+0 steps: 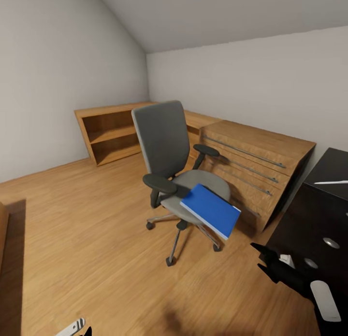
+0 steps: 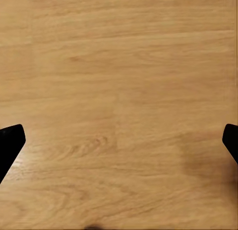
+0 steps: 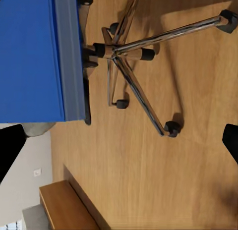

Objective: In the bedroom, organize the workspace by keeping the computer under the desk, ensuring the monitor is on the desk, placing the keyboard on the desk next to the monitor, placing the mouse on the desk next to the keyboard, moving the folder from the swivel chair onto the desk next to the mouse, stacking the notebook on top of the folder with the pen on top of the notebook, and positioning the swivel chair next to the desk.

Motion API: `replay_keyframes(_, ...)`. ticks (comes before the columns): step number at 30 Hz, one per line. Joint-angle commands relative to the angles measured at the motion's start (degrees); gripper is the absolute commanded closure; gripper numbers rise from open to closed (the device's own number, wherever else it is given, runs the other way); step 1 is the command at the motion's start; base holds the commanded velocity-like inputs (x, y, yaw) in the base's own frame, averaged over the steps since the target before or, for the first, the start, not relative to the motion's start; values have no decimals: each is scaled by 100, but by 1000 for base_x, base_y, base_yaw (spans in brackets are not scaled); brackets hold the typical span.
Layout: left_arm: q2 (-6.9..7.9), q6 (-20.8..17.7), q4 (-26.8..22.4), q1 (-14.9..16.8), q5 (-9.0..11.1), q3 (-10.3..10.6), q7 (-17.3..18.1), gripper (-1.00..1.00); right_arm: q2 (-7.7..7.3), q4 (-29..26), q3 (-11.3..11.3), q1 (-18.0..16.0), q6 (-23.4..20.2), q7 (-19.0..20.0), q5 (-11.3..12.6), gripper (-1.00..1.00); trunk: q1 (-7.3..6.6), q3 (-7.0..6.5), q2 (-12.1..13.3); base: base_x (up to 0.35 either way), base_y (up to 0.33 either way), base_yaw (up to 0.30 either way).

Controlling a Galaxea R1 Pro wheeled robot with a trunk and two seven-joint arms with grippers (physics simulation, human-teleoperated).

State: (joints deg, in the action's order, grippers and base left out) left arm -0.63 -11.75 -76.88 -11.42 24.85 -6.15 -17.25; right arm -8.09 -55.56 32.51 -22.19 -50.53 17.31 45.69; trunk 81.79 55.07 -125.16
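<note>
Floorboards (image 1: 87, 239) of light wood fill the near ground, and no writing or brand can be read anywhere. Low at the head view's right the right gripper (image 1: 265, 259) hangs with its black fingers spread wide and holding nothing; in its wrist view the two tips sit at opposite edges. The left gripper (image 2: 119, 141) is likewise wide and empty over bare boards. Just beyond the right gripper stands the swivel chair (image 1: 166, 143), grey padded with black armrests and a chrome star base on castors. The folder (image 1: 210, 209), flat and bright blue, lies on the seat's front, tilted, its long axis running from the seat centre out toward the lower right, its whole outer end overhanging the edge. Right of the chair is the glossy black desk (image 1: 314, 215) with silver knobs, a thin white pen (image 1: 331, 182) on its top. Farther back, light wooden cabinets (image 1: 256, 157) line the wall.
</note>
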Motion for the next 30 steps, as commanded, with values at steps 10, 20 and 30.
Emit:
replay_keyframes(10,1,-80,-252,-1,74,558,-69,-100,1,-31,-11,-5,-61,57,-9,-100,220,184,-405,0,0,0)
replay_keyframes(20,-206,-1485,-1547,224,678,596,-905,-100,-8,-33,-7,-5,-71,71,-8,-100,439,364,-806,0,0,0)
replay_keyframes(30,-196,-1579,-1534,269,741,582,-917,-100,-27,-27,-16,-5,-40,400,-31,-100,659,543,-1207,0,0,0)
